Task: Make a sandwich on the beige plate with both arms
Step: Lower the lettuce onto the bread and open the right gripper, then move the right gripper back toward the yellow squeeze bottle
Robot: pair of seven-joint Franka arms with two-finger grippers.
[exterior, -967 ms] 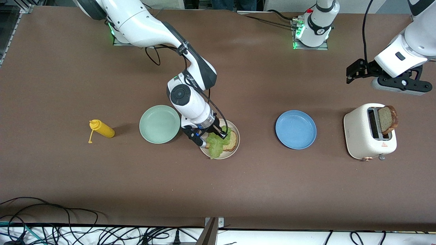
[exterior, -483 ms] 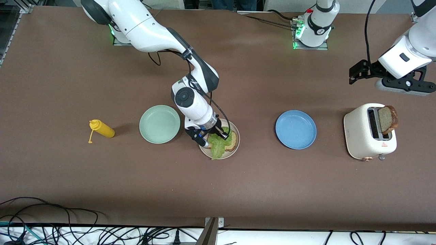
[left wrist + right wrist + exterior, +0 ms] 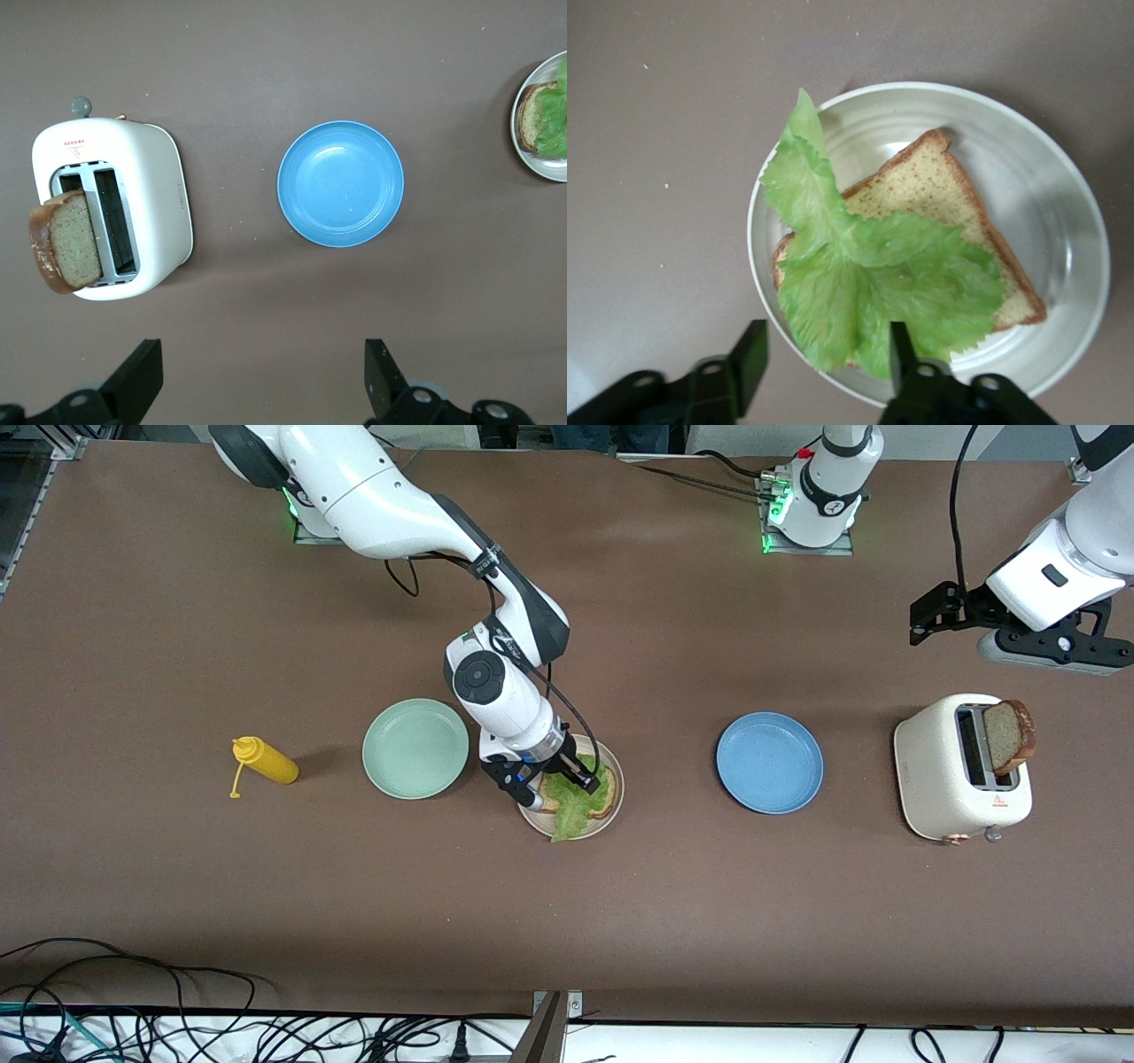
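The beige plate [image 3: 614,802] sits mid-table and holds one bread slice [image 3: 921,186] with a ruffled green lettuce leaf [image 3: 868,274] lying across it. One tip of the leaf hangs over the rim. My right gripper [image 3: 560,790] is low over the plate's edge, open, with one finger on each side of the leaf's end [image 3: 824,359]. A second bread slice [image 3: 1010,735] stands in the white toaster [image 3: 948,779]. My left gripper [image 3: 926,613] is open and empty in the air over bare table beside the toaster [image 3: 261,381].
A blue plate [image 3: 769,762] lies between the beige plate and the toaster. A mint-green plate [image 3: 415,747] and a yellow squeeze bottle [image 3: 264,762] lie toward the right arm's end. Cables run along the edge nearest the front camera.
The lettuce has shifted further over the bread, and the right gripper has moved slightly with it. The left gripper has hardly moved.
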